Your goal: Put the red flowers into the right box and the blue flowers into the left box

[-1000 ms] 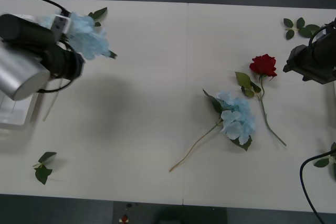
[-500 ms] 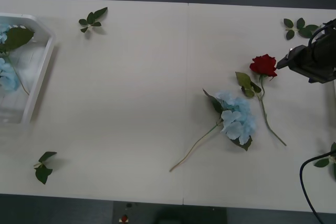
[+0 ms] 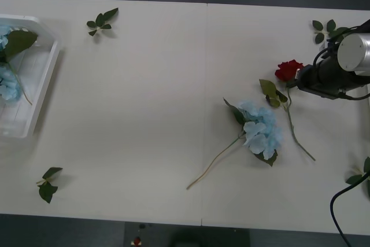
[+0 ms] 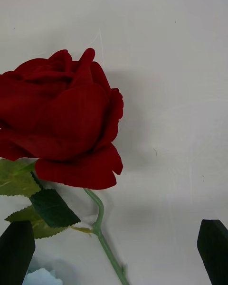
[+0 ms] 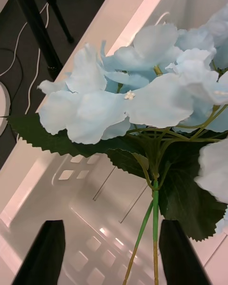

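Note:
A red flower (image 3: 289, 70) lies at the table's right, its stem running toward the near edge. My right gripper (image 3: 296, 81) sits just right of its head. In the right wrist view the black fingers (image 4: 16, 251) stand open above the stem below the rose head (image 4: 61, 123), not touching it. One blue flower (image 3: 260, 131) lies on the table left of the rose. More blue flowers (image 3: 7, 82) rest in the left box (image 3: 49, 79). My left gripper (image 5: 111, 256) is open over that box (image 5: 71, 204), straddling a blue cluster's (image 5: 142, 90) stem.
Loose green leaf sprigs lie at the far left (image 3: 101, 20), near left (image 3: 47, 182), far right (image 3: 329, 29) and right edge (image 3: 358, 177). A black cable (image 3: 338, 201) loops at the near right corner.
The left arm with its blue flower has left the front view, and the flower now lies in the box. My right arm has moved down and closer to the rose head.

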Controlling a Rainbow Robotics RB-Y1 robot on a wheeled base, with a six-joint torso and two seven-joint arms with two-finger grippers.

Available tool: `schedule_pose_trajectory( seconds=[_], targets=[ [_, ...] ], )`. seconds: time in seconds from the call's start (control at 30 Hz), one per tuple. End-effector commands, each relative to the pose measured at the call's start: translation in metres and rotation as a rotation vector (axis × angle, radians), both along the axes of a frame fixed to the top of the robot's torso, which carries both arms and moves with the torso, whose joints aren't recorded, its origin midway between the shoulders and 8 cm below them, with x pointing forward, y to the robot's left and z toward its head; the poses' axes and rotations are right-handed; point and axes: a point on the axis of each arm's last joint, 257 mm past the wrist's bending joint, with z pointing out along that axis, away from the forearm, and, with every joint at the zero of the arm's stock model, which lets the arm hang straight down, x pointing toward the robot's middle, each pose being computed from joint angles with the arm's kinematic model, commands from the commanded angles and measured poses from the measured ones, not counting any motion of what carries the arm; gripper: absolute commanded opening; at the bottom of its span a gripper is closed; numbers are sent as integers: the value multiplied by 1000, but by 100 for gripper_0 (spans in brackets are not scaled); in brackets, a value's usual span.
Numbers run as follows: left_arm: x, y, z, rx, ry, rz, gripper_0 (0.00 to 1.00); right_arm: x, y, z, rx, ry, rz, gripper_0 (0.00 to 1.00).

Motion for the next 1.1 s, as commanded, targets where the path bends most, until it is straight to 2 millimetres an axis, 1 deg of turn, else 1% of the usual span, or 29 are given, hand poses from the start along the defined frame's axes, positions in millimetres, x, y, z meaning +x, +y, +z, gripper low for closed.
schedule_pose_trajectory(
  seconds=[0.03,0.1,0.17,0.2,0.3,0.33,0.37,0.4,0.47,0.5,0.57,0.63,0.67,0.7,0.73,0.83,0.9,0.93,0.97,1.1],
  targets=[
    [12,-8,32,41,-32,-83,84,9,-1,-1,-51,-28,57,100],
    [17,-18,40,23,-51,-109,90,11,-1,-5,-61,-33,63,100],
    [25,-36,53,0,-83,-154,98,13,0,-11,-68,-35,69,100],
    [29,-50,62,-15,-102,-188,100,13,0,-13,-74,-36,74,100],
    [37,-91,79,-44,-136,-275,100,13,0,-18,-85,-32,81,100],
    [38,-110,85,-52,-142,-315,100,13,-1,-19,-88,-30,83,100],
    [38,-120,85,-59,-140,-333,100,13,0,-21,-90,-28,84,100],
    [38,-145,86,-63,-143,-381,100,13,0,-21,-96,-28,87,100],
    [39,-175,85,-64,-151,-437,100,12,0,-23,-103,-24,89,100],
    [39,-194,81,-65,-157,-473,100,12,0,-25,-106,-20,91,100],
    [40,-222,74,-66,-167,-523,100,12,2,-27,-109,-19,93,100],
    [39,-245,65,-52,-168,-565,100,12,2,-28,-113,-18,94,100],
    [38,-264,53,-40,-162,-599,100,12,4,-29,-114,-17,95,100],
    [39,-268,52,-34,-163,-607,100,12,5,-29,-114,-17,95,100],
    [39,-287,41,-18,-160,-640,100,11,4,-32,-115,-11,93,100],
    [41,-316,21,32,-157,-695,100,12,6,-34,-118,-15,95,100],
    [41,-340,7,57,-162,-740,100,12,7,-36,-118,-13,95,100],
    [41,-356,-2,70,-164,-771,100,13,9,-36,-118,-17,97,100],
    [39,-363,-7,70,-162,-785,100,13,9,-37,-119,-18,96,100],
    [26,-413,-33,27,-150,-876,100,15,12,-41,-116,-26,100,100]
  ],
)
